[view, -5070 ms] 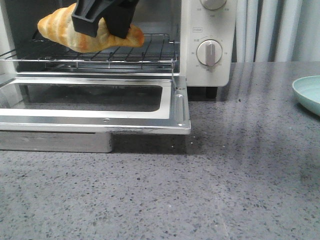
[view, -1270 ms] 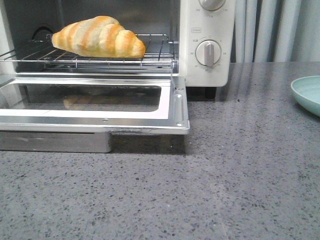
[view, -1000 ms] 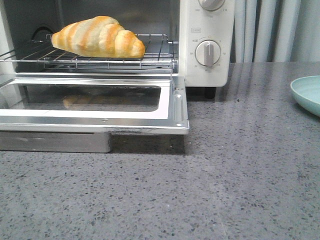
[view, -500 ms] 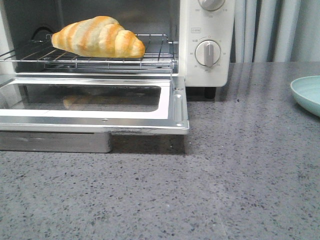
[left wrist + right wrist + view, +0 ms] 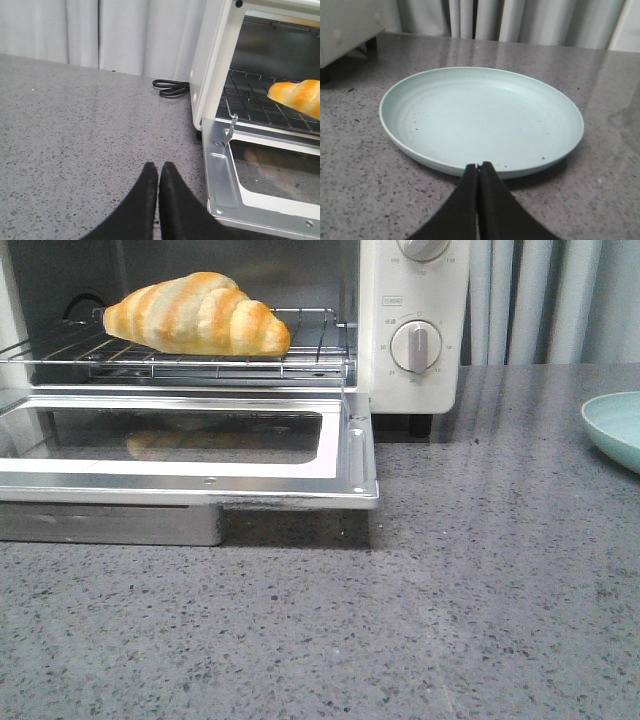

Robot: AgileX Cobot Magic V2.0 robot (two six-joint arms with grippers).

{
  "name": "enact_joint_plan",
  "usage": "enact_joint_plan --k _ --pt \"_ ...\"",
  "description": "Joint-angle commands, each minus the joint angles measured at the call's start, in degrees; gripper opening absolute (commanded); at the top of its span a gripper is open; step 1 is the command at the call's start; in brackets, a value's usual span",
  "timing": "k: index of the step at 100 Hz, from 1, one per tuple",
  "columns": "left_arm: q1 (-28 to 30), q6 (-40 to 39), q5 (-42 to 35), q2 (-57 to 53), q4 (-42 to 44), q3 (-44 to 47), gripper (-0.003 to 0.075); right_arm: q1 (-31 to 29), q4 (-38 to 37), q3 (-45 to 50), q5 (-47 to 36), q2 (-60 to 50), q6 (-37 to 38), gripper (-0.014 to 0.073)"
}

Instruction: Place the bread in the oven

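The bread (image 5: 196, 314), a striped golden and cream croissant roll, lies on the wire rack (image 5: 310, 350) inside the cream-white oven (image 5: 415, 300). The oven's glass door (image 5: 345, 455) hangs open and flat. In the left wrist view one end of the bread (image 5: 299, 96) shows on the rack. My left gripper (image 5: 158, 167) is shut and empty over the counter, beside the open door's corner. My right gripper (image 5: 478, 167) is shut and empty at the near rim of a pale green plate (image 5: 480, 117). Neither gripper shows in the front view.
The pale green plate (image 5: 615, 428) sits at the counter's right edge. A black cable (image 5: 171, 88) lies coiled behind the oven's left side. A grey drawer or tray (image 5: 110, 523) sits under the open door. Grey curtains hang behind the counter.
Five seconds ago a gripper held the bread over the rack; since then it let go and left the front view. Over the last second nothing has moved.
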Motion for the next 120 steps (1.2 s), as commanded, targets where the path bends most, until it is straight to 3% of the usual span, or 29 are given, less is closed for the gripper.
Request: enact_joint_plan --k 1,41,120 --pt "0.1 0.0 -4.7 -1.2 -0.9 -1.6 -0.0021 -1.6 0.0 0.7 -0.3 -1.1 -0.5 -0.0076" --pt "0.1 0.0 -4.7 -1.2 -0.9 -1.6 -0.0021 -2.3 0.0 0.7 5.7 -1.8 -0.5 -0.0076" --pt "0.1 0.0 -4.7 -1.2 -0.9 -1.6 -0.0021 -2.3 0.0 0.7 5.6 -1.8 -0.5 -0.0076"
